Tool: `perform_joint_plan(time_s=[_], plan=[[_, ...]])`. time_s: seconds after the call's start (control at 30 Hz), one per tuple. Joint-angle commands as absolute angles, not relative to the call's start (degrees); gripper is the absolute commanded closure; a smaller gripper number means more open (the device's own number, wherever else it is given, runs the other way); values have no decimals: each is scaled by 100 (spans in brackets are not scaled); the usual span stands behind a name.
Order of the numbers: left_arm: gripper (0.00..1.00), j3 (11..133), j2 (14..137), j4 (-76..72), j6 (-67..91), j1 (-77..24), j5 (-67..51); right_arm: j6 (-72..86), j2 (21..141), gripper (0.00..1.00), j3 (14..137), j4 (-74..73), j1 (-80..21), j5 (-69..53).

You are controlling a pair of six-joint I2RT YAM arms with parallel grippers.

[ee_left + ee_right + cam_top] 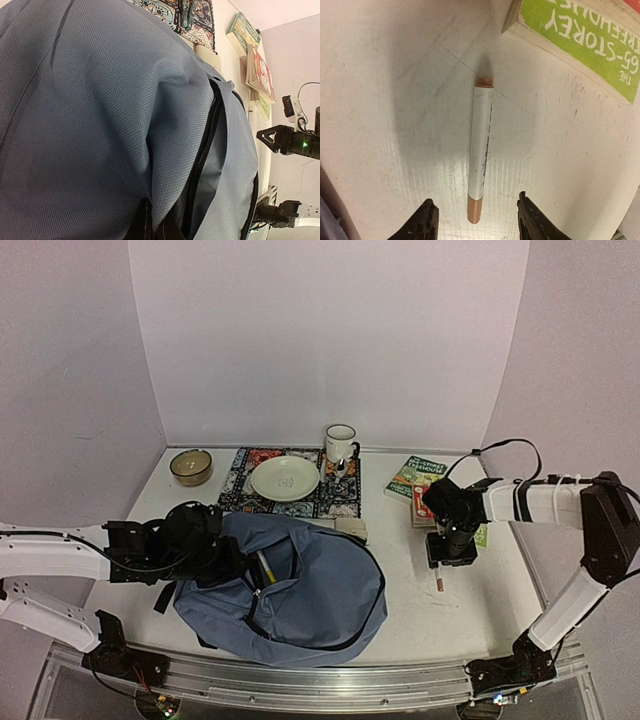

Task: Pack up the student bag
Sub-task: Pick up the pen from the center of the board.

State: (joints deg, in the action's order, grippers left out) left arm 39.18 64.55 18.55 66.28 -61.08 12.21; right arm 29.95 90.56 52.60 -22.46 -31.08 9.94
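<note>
Our bag sits on the surface, left end effector pinching its rim; right of it, right end effector straddles the marker, half open. Off-centre close could roll it away.

The green book cover reads "THE 65-STOREY" in white letters, with "TREEHOU" cut off at the edge. Small print on the pen is illegible.

White-linked left arm and right arm carry black joints and cables.
</note>
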Motion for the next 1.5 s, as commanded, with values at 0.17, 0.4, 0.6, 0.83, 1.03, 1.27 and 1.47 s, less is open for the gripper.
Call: perform_joint_plan(time_s=[0.17,0.4,0.6,0.83,1.03,1.27,1.47], plan=[[100,4126,6288,1881,6596,-6108,1323,2699,9699,54,5047,-1776,-2787,447],[100,4207,6343,1889,6542,-6108,1295,2754,10040,69,4916,-1636,-2764,409],[100,4244,6341,1891,6530,-6108,1261,2833,9829,97,4817,-1639,-2770,361],[100,4260,6337,1898,6537,-6108,1294,2918,9064,100,4926,-1793,-2776,24],[100,4309,6427,1892,6543,-6108,1267,3114,8390,100,5075,-1818,-2899,-546],[100,4390,6479,1885,6496,-6108,1273,3509,7906,100,5467,-1684,-3663,-1100],[100,4428,6490,1887,6479,-6108,1266,4113,7734,100,5619,-846,-4275,-1740]])
